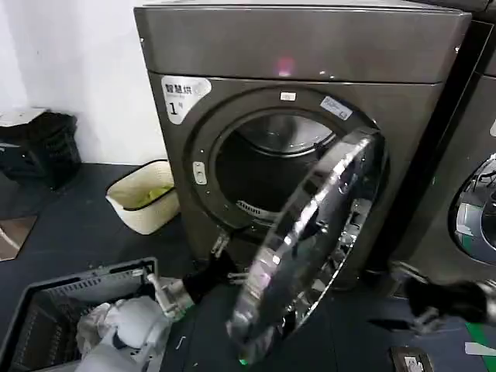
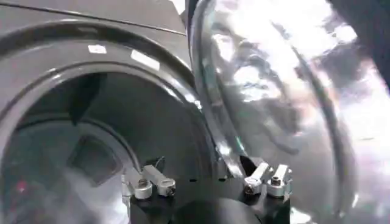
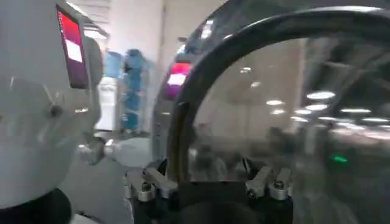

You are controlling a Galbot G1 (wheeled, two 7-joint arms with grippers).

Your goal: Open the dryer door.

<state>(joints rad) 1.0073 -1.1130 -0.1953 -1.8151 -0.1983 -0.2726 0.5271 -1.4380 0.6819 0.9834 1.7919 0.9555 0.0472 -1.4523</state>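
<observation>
Sticker: the white corner sticker (image 1: 183, 96) on the dryer (image 1: 302, 54) reads "1" under a few characters too small to make out; smaller white labels above the opening cannot be read.
Left gripper: the left gripper (image 1: 208, 277) sits low in front of the dryer, below the open drum mouth and just left of the door's lower edge. In the left wrist view its fingers (image 2: 152, 181) stand spread wide, with nothing between them; the left gripper (image 2: 207, 182) faces the gap between drum and door.
Dryer door: the dryer door (image 1: 310, 240) is only partly open, still in front of the right part of the opening, hinged on the right, its chrome ring edge-on to the head camera. It stands between the two grippers.
Right gripper: the right gripper (image 1: 434, 302) hangs low to the right of the door, apart from it; the right wrist view shows its fingers (image 3: 268, 181) spread, empty, close to the door's dark rim.
Containers: a grey crate (image 1: 46, 310) lies left of the left gripper; farther back, a cream basket (image 1: 143, 198) holds something yellow-green.
</observation>
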